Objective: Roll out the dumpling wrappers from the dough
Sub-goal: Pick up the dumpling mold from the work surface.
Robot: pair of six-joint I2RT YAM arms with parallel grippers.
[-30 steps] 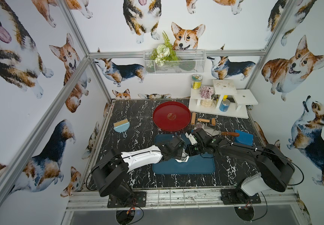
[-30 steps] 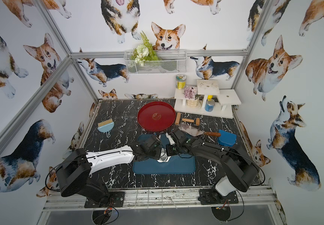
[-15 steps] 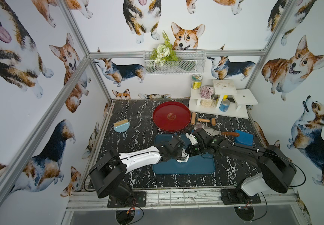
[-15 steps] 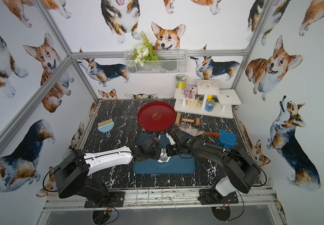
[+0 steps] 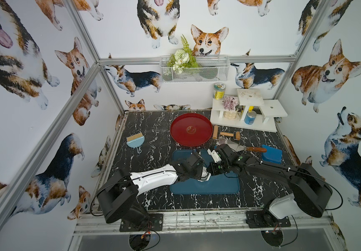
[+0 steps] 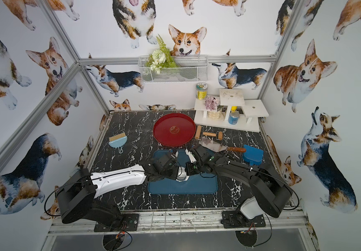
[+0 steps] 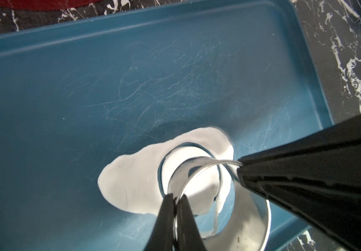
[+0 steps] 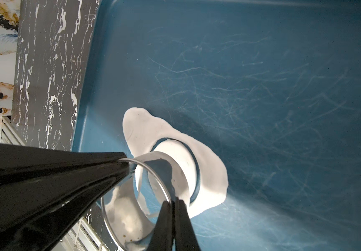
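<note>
A shiny metal ring cutter (image 7: 247,217) is pinched at opposite sides of its rim by both grippers. My left gripper (image 7: 176,196) is shut on the rim, and so is my right gripper (image 8: 174,201). Beneath it the flattened white dough (image 7: 131,180) lies on the blue tray (image 7: 131,76) near its middle. A circular groove in the dough outlines a round dumpling wrapper (image 7: 181,154), also seen at the wrapper (image 8: 175,150) inside the dough (image 8: 145,128). The cutter (image 5: 203,175) sits a little off the cut circle, partly covering it. In both top views the wrists hide most of the dough.
A red plate (image 5: 191,129) lies behind the tray (image 5: 218,187). To the right are a wooden roller (image 5: 227,134), a metal scraper (image 5: 236,147) and a blue mould (image 5: 271,153). A brush with dustpan (image 5: 135,140) sits at the left, a white shelf (image 5: 249,113) at the back right.
</note>
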